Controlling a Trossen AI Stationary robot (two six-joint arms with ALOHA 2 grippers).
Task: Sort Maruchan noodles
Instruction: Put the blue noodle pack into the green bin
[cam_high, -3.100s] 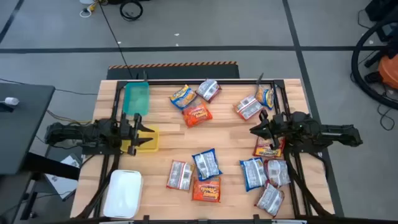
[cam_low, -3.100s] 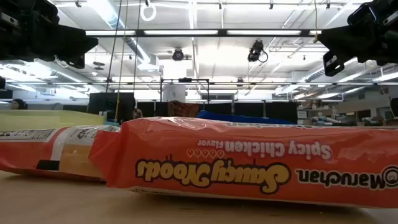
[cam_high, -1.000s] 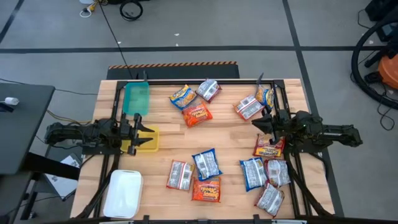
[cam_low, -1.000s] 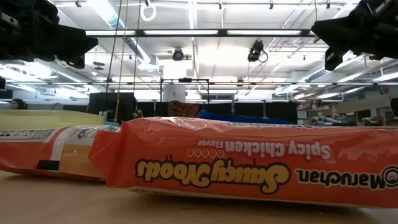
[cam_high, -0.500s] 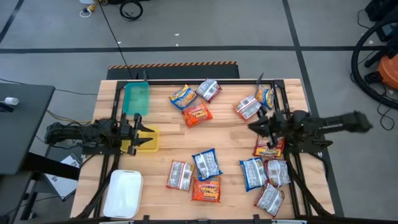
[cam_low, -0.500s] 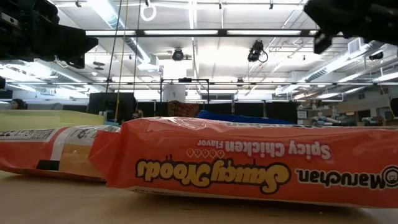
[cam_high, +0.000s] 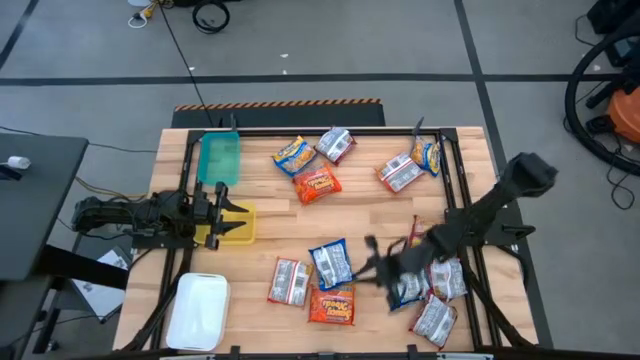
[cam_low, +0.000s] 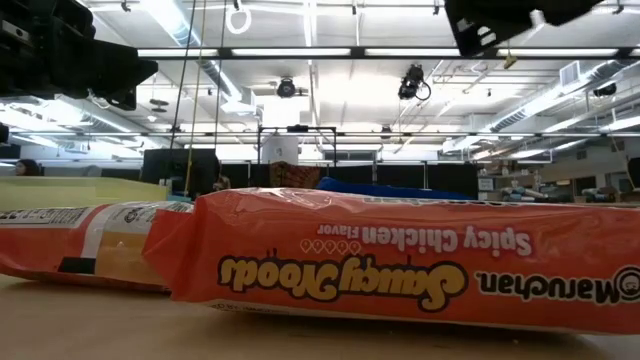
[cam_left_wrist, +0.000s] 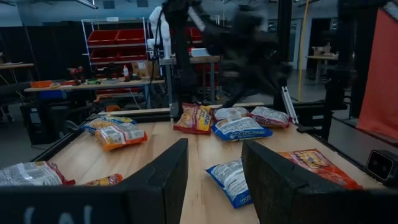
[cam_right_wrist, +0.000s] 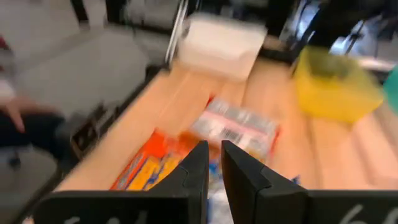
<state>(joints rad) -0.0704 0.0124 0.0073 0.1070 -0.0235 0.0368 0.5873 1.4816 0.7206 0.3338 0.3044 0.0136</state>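
I have the right gripper (cam_high: 372, 262), jaws nearly closed and empty, reaching toward the Maruchan noodles (cam_high: 331, 264) at lower centre of the bench (cam_high: 370, 210); next I must open, descend and pinch one packet, while the left gripper (cam_high: 232, 212) waits half-open at left.

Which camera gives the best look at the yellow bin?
The high view: the yellow bin shows from above, partly under the left gripper. The right wrist view shows it blurred; the low and left wrist views don't clearly show it.
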